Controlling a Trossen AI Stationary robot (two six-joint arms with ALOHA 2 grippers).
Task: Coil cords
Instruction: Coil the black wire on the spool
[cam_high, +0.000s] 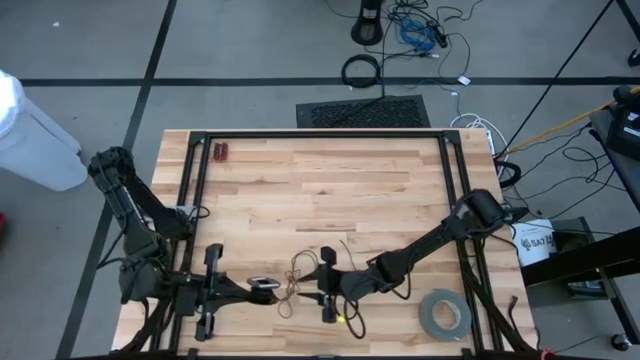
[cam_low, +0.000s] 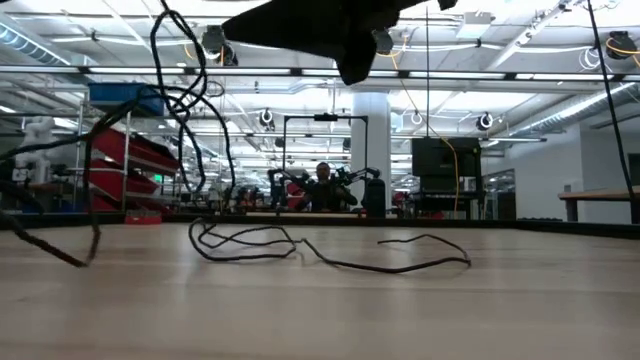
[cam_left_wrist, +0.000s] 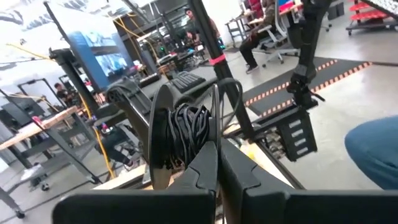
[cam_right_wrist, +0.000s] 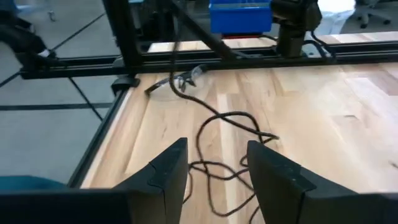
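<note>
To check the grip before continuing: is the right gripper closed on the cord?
No, the right gripper stands open above the loose cord lying on the table.

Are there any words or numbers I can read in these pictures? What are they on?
"SAT" reads on the white box beside the table's right edge; the rest of its label is too small and blurred to read.
The screens and signs in the room behind the table are too blurred to read.
</note>
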